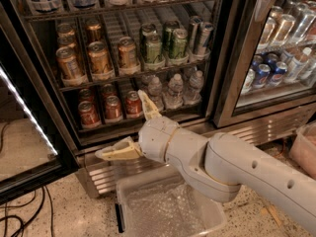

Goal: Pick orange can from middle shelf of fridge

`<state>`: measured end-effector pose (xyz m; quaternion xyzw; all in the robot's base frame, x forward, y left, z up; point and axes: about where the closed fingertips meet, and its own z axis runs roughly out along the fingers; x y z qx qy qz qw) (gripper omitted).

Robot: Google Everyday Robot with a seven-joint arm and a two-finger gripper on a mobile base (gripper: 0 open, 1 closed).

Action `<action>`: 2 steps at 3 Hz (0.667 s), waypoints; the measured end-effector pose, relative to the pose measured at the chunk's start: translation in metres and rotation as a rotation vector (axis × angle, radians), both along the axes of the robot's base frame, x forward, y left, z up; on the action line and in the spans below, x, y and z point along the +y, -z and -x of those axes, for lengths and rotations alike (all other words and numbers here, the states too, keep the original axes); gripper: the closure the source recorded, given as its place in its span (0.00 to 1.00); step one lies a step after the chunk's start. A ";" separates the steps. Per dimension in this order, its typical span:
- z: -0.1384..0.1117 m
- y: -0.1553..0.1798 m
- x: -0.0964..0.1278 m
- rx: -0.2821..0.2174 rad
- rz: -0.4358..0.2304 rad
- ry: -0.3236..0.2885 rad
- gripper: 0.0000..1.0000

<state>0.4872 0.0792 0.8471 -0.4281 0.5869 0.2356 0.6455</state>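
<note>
Several orange cans stand on the left of the middle shelf (129, 76) of the fridge (226, 58); the front row has cans at left (68, 63), centre (98, 57) and right (127, 52), with more behind. My gripper (130, 128) is open and empty, below the middle shelf and in front of the lower shelf. One finger (148, 105) points up beside the red cans (112, 107). The other finger (116, 153) points left over the ribbed steel base (104, 177).
Green cans (166, 46) stand right of centre on the middle shelf. Water bottles (175, 90) stand on the lower shelf. A clear plastic bin (168, 207) sits on the floor under my arm. The open door's lit edge (24, 113) is at left. A second cooler (276, 58) is at right.
</note>
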 end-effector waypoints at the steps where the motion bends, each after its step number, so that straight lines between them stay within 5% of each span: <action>1: -0.008 0.005 0.024 -0.001 -0.011 -0.016 0.00; 2: -0.020 0.010 0.042 0.000 -0.008 -0.009 0.00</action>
